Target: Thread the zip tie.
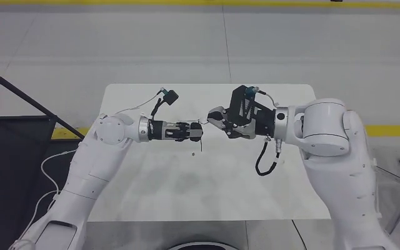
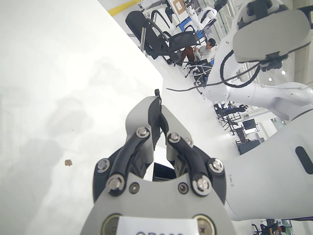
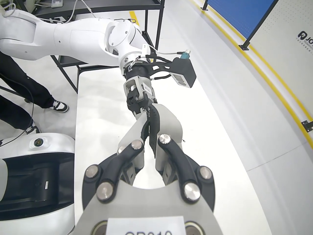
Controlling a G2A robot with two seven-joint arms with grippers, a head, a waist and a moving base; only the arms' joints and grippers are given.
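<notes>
The two grippers are close but apart above the middle of the white table (image 1: 156,181). My left gripper (image 1: 197,130) is shut on the black zip tie (image 2: 157,92), whose small head sticks out past the closed pads (image 2: 154,113). My right gripper (image 3: 148,121) is also shut, a little higher than the left gripper (image 3: 140,99). A thin black tip of the zip tie (image 3: 183,140) pokes out beside its fingers. In the top view the right gripper (image 1: 214,119) sits just right of the left one, and a thin piece of the tie (image 1: 202,144) hangs below them.
A small brown crumb (image 2: 68,163) lies on the table under the grippers. A black metal rack (image 3: 97,1) stands beyond the table's left end. Bare tabletop lies in front of and behind the grippers.
</notes>
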